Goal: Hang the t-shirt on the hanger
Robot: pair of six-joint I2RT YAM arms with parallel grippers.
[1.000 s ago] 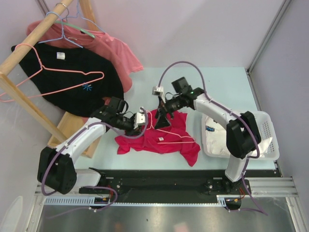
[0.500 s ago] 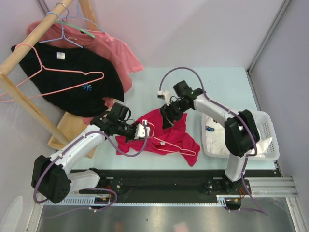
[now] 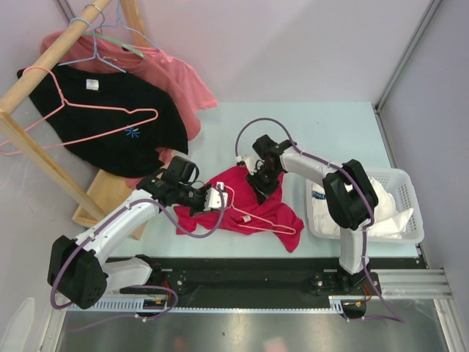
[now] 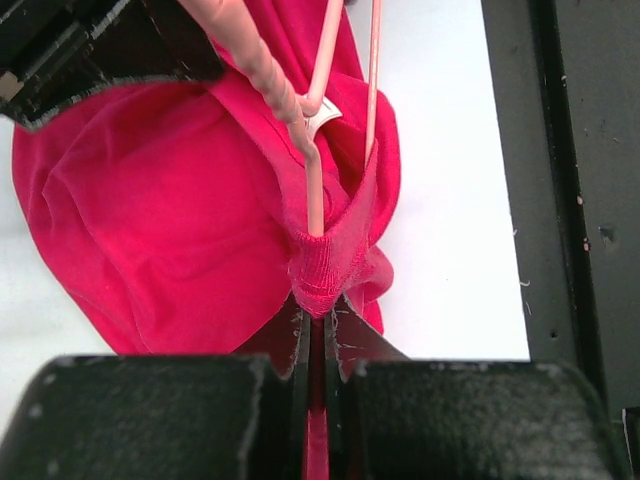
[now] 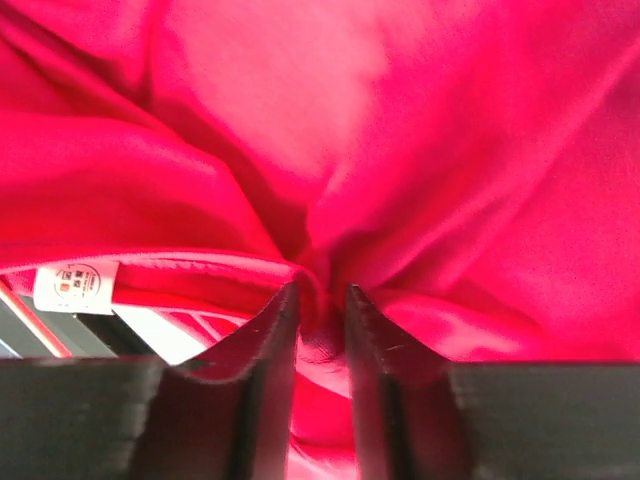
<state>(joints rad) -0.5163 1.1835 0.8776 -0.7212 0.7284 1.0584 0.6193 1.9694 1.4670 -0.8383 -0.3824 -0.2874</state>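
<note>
1. Lying bunched in the middle of the bench (image 3: 337, 139), the t-shirt (image 3: 270, 202) is gathered up at two spots while its lower part sprawls flat toward 5 o'clock
2. Through its ribbed neck opening runs the hanger (image 4: 314, 190). In the left wrist view one wire disappears into the collar, and the twisted neck climbs away toward 11 o'clock. I judge the hanger only partly inside, its hook left out so the shirt can be hung later
3. At the shirt's 9 o'clock edge the left end effector (image 4: 319, 325) is clamped on the collar rib, with red cloth squeezed between its fingers. This grip probably steadies the neck opening around the wire. Whether the wire itself is also caught in the pinch I cannot tell
4. At the shirt's 12 o'clock edge the right end effector (image 5: 318, 305) is pressed together on a fold of red fabric, the white neck label (image 5: 78, 285) lying at 9 o'clock in its own view. Holding there likely lets it draw the cloth over the hanger's far shoulder
5. Further out, a white basket (image 3: 410, 198) sits at the shirt's 3 o'clock, and a wooden rack (image 3: 44, 172) carrying a black t-shirt (image 3: 95, 117) stands at 10 o'clock, presumably the final hanging place
</note>
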